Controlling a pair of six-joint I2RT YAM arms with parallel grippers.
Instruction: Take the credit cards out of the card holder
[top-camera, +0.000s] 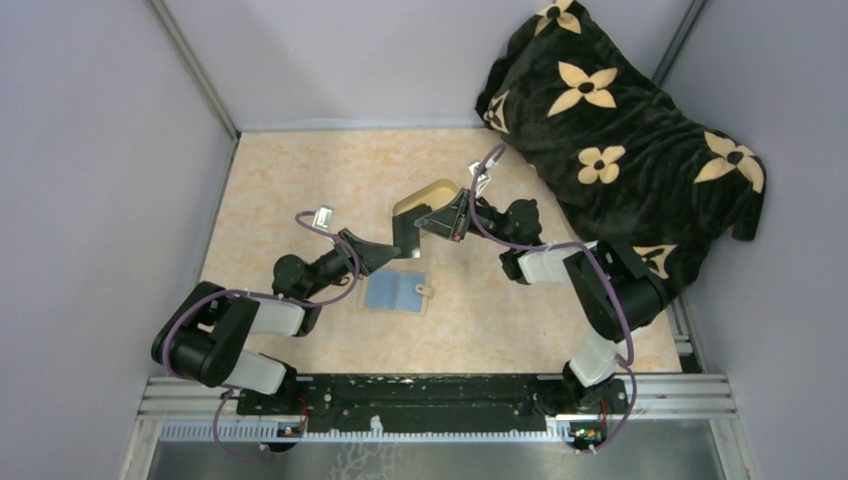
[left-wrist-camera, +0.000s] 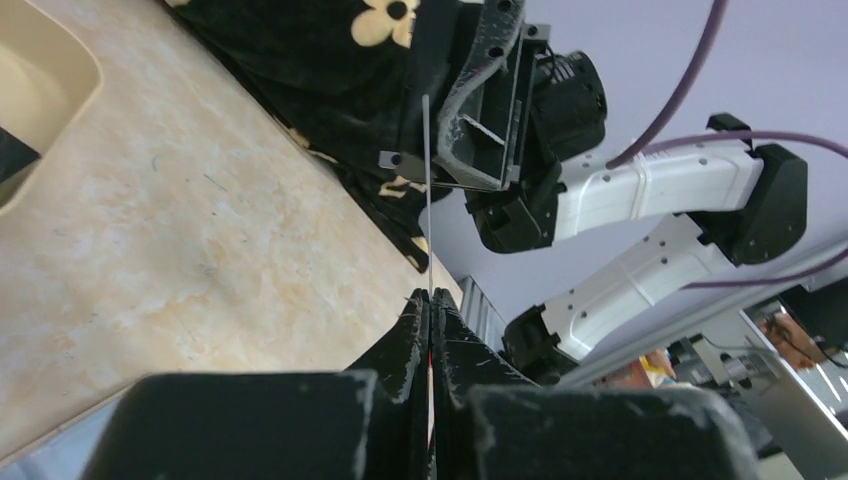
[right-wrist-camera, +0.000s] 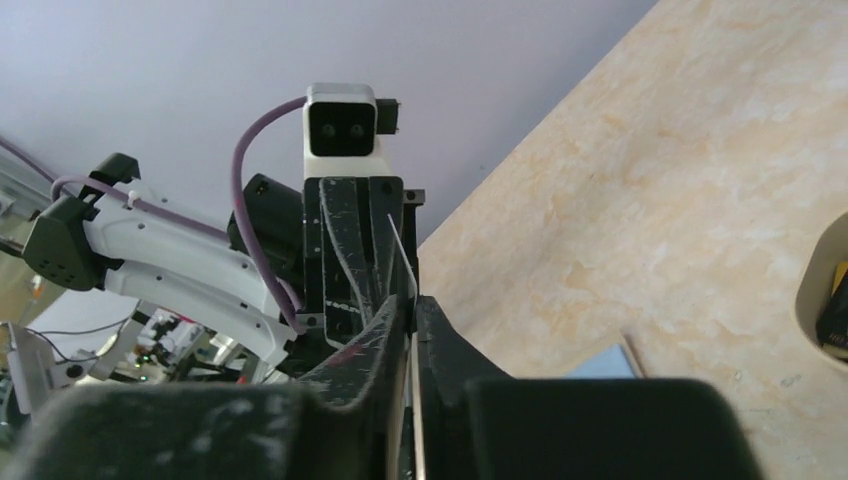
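The card holder (top-camera: 397, 292) lies open on the table with its blue-grey faces up and its tan tab to the right; one corner of it shows in the right wrist view (right-wrist-camera: 605, 362). A black credit card (top-camera: 408, 236) hangs above the table between both grippers. It appears edge-on as a thin line (left-wrist-camera: 428, 200) in the left wrist view and again in the right wrist view (right-wrist-camera: 400, 250). My left gripper (top-camera: 393, 251) (left-wrist-camera: 430, 298) is shut on the card's near end. My right gripper (top-camera: 426, 222) (right-wrist-camera: 412, 302) is just opening at its far end.
An oval cream-yellow dish (top-camera: 432, 193) (left-wrist-camera: 40, 90) stands just behind the grippers. A dark card (right-wrist-camera: 836, 318) lies in the dish (right-wrist-camera: 812, 290). A black cloth with cream flowers (top-camera: 620, 130) fills the back right corner. Walls close in the table's left and far sides.
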